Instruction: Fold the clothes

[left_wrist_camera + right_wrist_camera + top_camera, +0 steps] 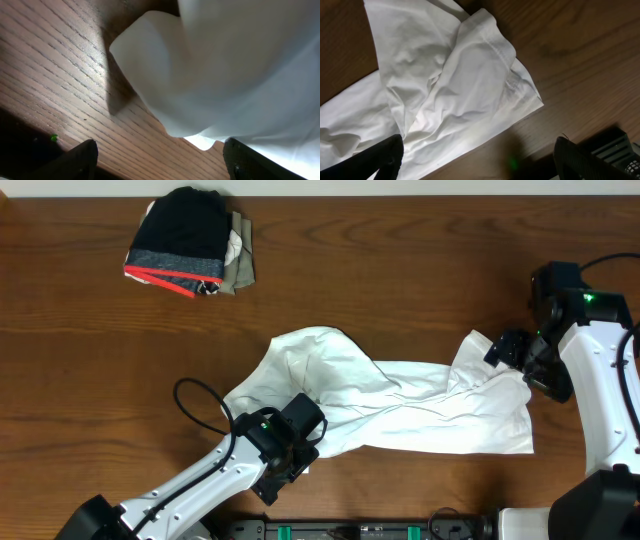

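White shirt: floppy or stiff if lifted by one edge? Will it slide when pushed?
Likely floppy: the white shirt lies in soft wrinkles and folds, so it would probably sag from one pinch point. Probably light; the cloth looks thin. Pushed, it would likely bunch rather than slide whole across the wooden table.

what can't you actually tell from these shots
- Overhead: the left gripper is seen from above, so its body hides its fingertips and the white shirt beneath.
- Left wrist: the shirt is close, blurred and cut off by the top and right edges; which part it is stays unclear.
- Overhead: the pile hides its lower garments.
- Right wrist: the shirt runs off the left edge.
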You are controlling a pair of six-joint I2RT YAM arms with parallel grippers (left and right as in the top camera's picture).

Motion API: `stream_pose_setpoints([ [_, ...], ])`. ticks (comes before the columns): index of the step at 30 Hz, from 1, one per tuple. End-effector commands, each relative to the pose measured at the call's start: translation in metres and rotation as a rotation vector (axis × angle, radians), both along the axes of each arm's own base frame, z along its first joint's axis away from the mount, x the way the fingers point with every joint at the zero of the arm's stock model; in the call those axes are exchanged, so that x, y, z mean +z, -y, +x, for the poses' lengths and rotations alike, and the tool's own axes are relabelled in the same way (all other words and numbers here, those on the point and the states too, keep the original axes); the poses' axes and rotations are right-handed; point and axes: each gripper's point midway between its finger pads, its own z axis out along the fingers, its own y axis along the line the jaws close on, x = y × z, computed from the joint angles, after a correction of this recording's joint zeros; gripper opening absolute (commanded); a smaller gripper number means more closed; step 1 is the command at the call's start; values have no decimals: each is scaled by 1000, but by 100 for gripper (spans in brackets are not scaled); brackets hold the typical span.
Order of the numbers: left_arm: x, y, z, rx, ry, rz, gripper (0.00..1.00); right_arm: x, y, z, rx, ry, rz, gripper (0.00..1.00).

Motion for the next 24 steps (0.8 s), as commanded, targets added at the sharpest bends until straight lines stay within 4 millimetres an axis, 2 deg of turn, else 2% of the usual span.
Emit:
stream_pose_setpoints([
  [1, -5, -7, -3, 29, -11, 37, 82, 4, 0, 0, 10, 13, 2, 94],
  [24, -13, -7, -18, 12, -69, 39, 82, 4, 0, 1, 11, 16, 1, 95],
])
